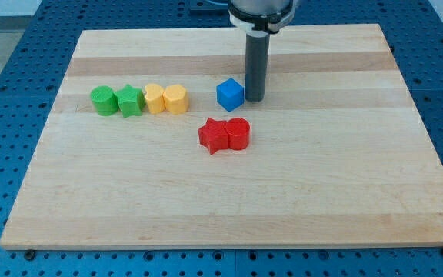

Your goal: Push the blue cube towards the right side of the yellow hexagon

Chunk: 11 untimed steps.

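Observation:
The blue cube (229, 94) sits on the wooden board, right of the block row near the view's top middle. The yellow hexagon (175, 99) is the rightmost block of that row, about a cube's width to the left of the blue cube. My tip (254, 100) stands right beside the blue cube's right face, touching it or nearly so. The dark rod rises from it to the arm at the view's top.
A row to the left holds a green cylinder (102, 100), a green star (130, 100) and a yellow block (154, 98) touching the hexagon. A red star (214, 135) and a red cylinder (238, 133) sit together below the blue cube.

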Each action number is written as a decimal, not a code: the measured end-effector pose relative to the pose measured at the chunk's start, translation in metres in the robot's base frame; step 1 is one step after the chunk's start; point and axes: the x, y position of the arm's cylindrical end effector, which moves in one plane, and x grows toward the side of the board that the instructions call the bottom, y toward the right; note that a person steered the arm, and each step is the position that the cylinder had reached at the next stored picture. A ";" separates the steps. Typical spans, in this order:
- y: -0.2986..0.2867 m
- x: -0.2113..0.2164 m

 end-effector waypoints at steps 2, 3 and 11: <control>-0.003 -0.007; -0.003 -0.021; -0.053 0.006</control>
